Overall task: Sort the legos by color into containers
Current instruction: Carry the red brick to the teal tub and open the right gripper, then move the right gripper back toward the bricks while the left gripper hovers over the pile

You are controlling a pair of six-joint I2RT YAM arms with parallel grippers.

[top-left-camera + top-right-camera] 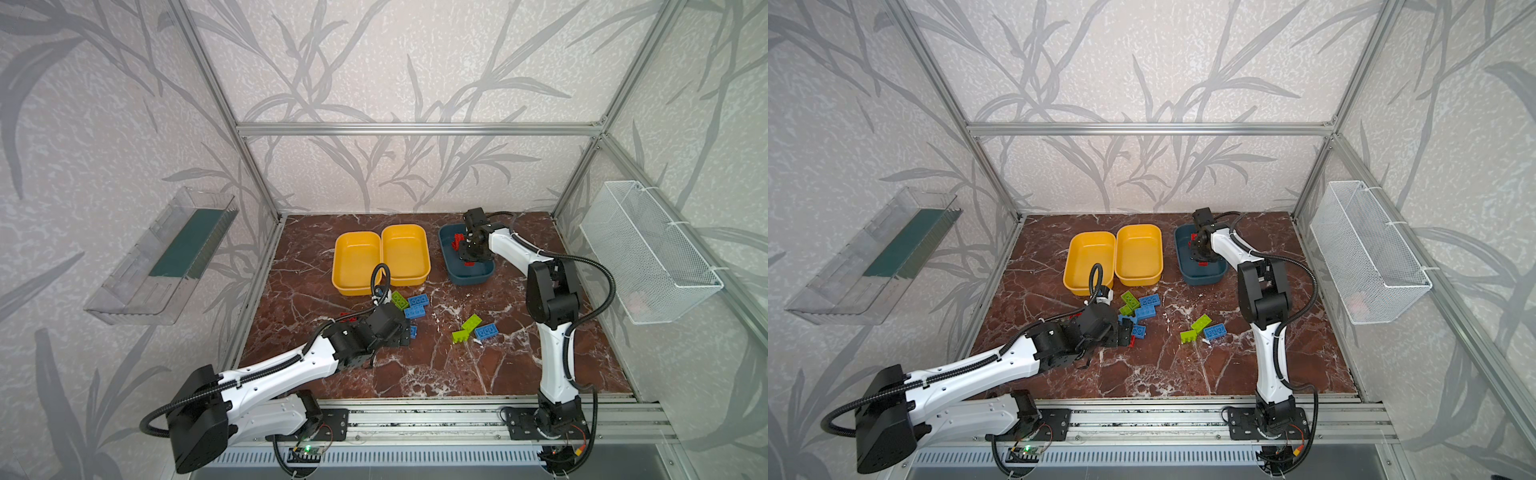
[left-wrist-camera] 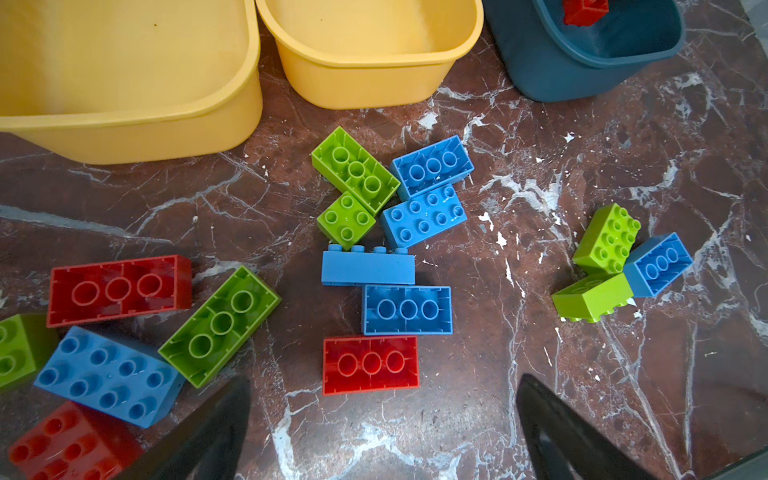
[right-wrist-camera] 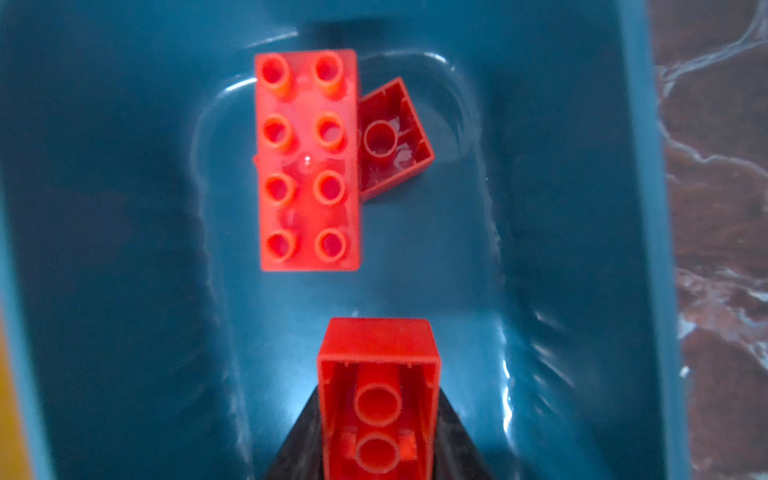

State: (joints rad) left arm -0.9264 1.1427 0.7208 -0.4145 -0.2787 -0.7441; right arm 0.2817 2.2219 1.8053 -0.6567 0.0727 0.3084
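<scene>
The left gripper is hovering with jaws spread wide, a red brick lying just ahead between them. A blue brick is sitting just beside that red brick, toward the two yellow tubs and the teal tub standing well beyond it.

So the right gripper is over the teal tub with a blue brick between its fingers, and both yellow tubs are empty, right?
Not quite. The brick in the right gripper is red, not blue; the right wrist view shows it. The gripper is over the teal tub, and both yellow tubs are empty.
</scene>
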